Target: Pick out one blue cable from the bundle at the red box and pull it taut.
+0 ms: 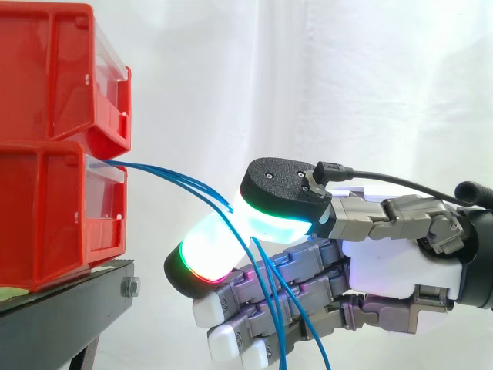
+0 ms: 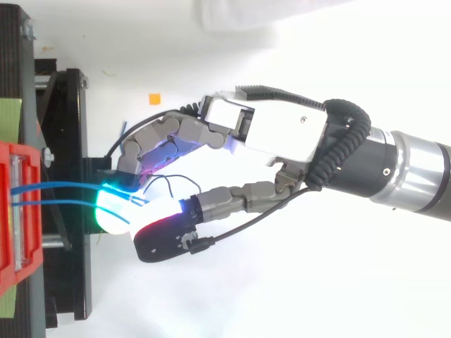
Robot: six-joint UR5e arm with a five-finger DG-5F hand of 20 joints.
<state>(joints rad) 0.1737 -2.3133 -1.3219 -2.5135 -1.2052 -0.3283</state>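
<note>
Pinch at the cable bundle: the hand (image 1: 400, 262) has its thumb pad (image 1: 269, 220) and one glowing finger pad (image 1: 202, 256) pressed toward each other with the blue cables (image 1: 173, 179) caught between them, the other fingers curled loosely beneath. We count more than one strand running into the pinch, perhaps three from the side, so we judge the singling-out unfinished. Past the pinch the strands drop across the lower fingers and out below the hand. Ahead of the fingertips they climb in a shallow, slack curve to the red box (image 1: 54, 216), leaving it at the gap under the upper red bin (image 1: 54, 69) stacked on it. Both bins sit on the black bench (image 1: 62, 308), ahead of the hand, with a white curtain (image 1: 323, 77) behind.

We read the step as grasp made, pull not yet begun. The next move calls for shedding the extra strands so that one lies between the pads, then drawing the hand straight back from the box until the sag goes. Too light a pinch and the cable may slip.

We can make out no brand, label or writing on bins, bench or hand; a small orange marker (image 2: 154, 98) off the back of the fingers looks blank.
</note>
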